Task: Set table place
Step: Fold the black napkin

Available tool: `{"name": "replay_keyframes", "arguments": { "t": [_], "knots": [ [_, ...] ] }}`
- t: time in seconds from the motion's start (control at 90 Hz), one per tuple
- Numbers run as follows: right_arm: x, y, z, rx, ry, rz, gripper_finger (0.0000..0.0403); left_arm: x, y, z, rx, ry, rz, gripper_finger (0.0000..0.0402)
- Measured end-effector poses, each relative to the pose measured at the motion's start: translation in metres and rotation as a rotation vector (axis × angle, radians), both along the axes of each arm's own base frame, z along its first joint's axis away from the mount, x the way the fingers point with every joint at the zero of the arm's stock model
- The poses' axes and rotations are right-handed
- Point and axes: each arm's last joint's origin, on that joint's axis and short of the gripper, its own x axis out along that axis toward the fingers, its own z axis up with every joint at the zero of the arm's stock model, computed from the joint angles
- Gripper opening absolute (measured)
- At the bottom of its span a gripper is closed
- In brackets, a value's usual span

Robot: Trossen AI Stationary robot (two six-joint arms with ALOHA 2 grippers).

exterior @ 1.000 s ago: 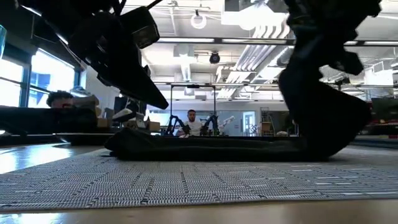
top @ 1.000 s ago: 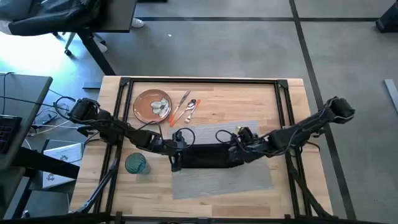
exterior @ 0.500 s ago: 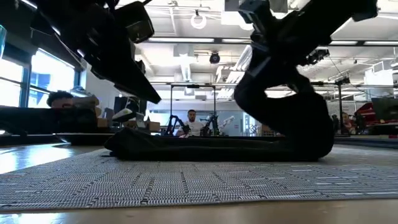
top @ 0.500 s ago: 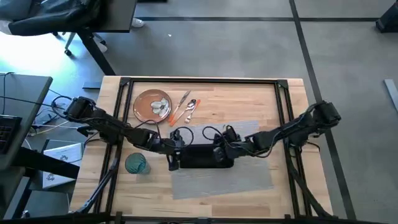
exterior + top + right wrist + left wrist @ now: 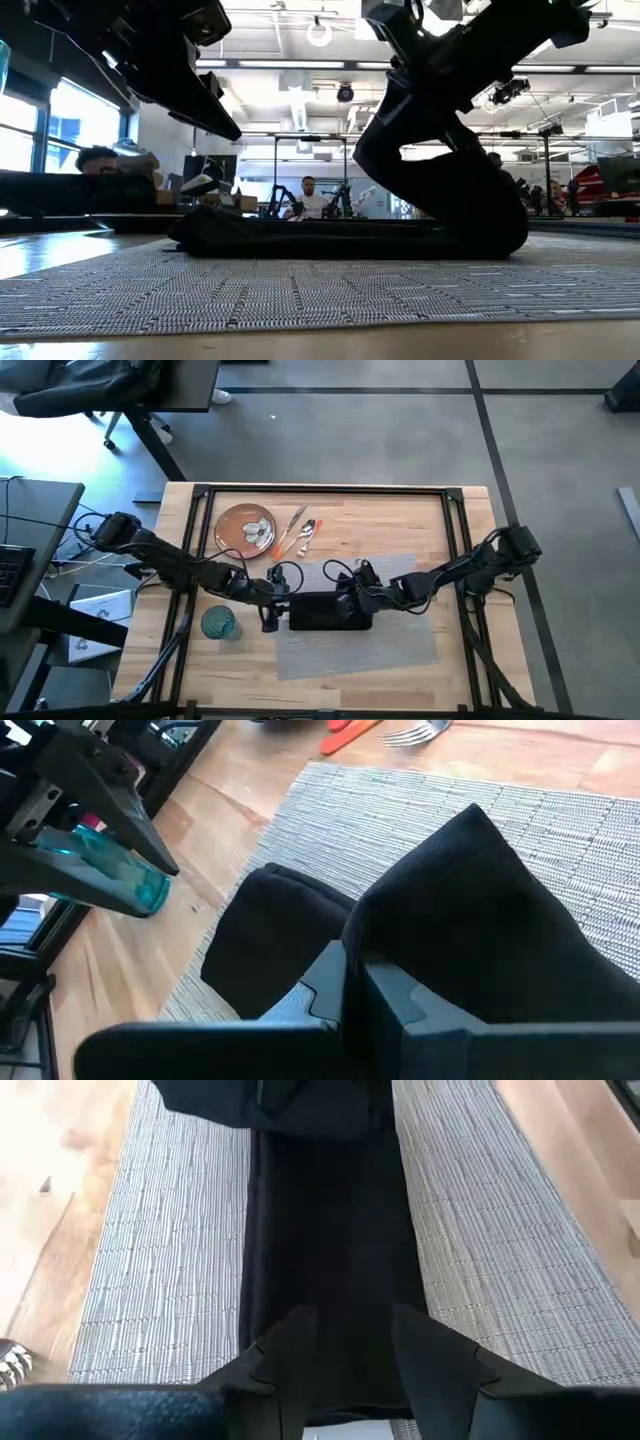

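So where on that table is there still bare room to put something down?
The table's right side, beyond the grey placemat, is bare wood, as is the back strip right of the cutlery. The placemat's near half is free too. It is crowded around the black napkin, where the left gripper and right gripper work.

Even daylight falls on my light-wood plank worktop (image 5: 400, 520) from above, with soft shadows lying close under my arms. From the low camera my arms are black silhouettes against bright ceiling lamps and a glaring window. Beyond my left claw (image 5: 345, 1342) the black cloth napkin (image 5: 320, 1230) swallows all detail. The woven grey rectangular placemat (image 5: 300, 290) blurs nearest that low lens.
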Motion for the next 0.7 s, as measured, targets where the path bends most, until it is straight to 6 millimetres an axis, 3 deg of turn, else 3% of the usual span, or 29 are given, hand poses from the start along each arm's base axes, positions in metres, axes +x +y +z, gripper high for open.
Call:
{"name": "replay_keyframes", "arguments": {
  "t": [0.411, 0.7],
  "knots": [
    [0.015, 0.002, -0.011, 0.012, -0.079, 0.04, 0.0, 0.0, 0.0, 0.0, 0.012, -0.006, 0.015, 0.0119],
    [0.022, 0.003, -0.002, 0.054, -0.186, 0.092, 0.0, 0.0, 0.0, 0.0, 0.011, -0.007, 0.015, 0.0119]
  ]
}}
